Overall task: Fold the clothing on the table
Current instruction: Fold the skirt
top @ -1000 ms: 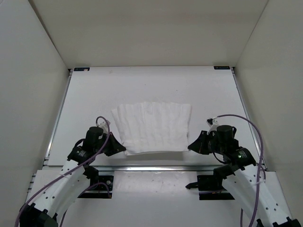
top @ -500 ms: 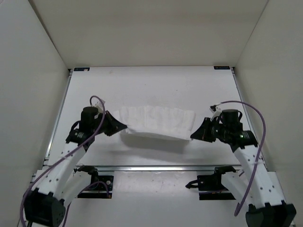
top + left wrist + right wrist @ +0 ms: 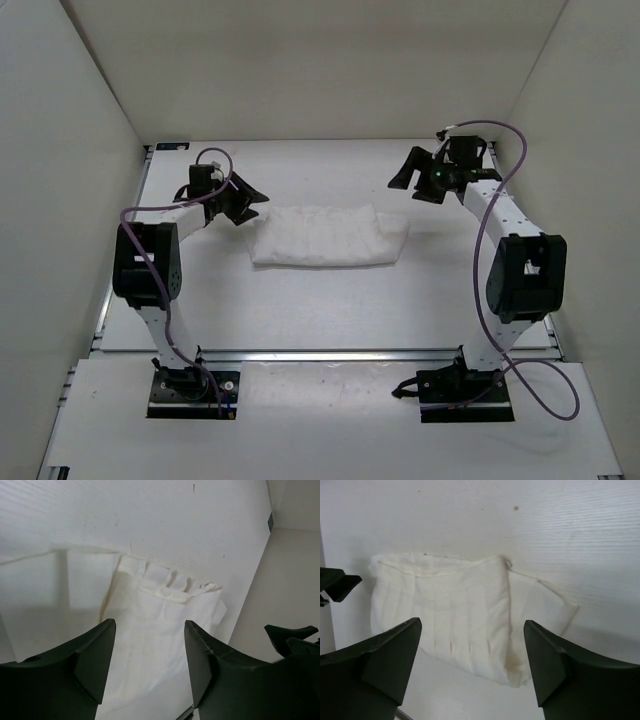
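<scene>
Table [image 3: 300, 300]: white, flat.

Clothing [image 3: 325, 236]: lies just past the table's centre toward 12 o'clock. It is a wide, low white band, doubled over, with creases across its short side. The under layer shows past the top layer's edge.

Left gripper [image 3: 248, 200]: at the cloth's 10 o'clock corner.

Right gripper [image 3: 405, 175]: apart from the cloth, toward 2 o'clock.

Both have jaws spread wide and hold nothing.

Judgement: lift clear first so no finger drags the top layer. Next fold likely runs 9 to 3 o'clock; pinch both layers at one end and match the edges.
</scene>
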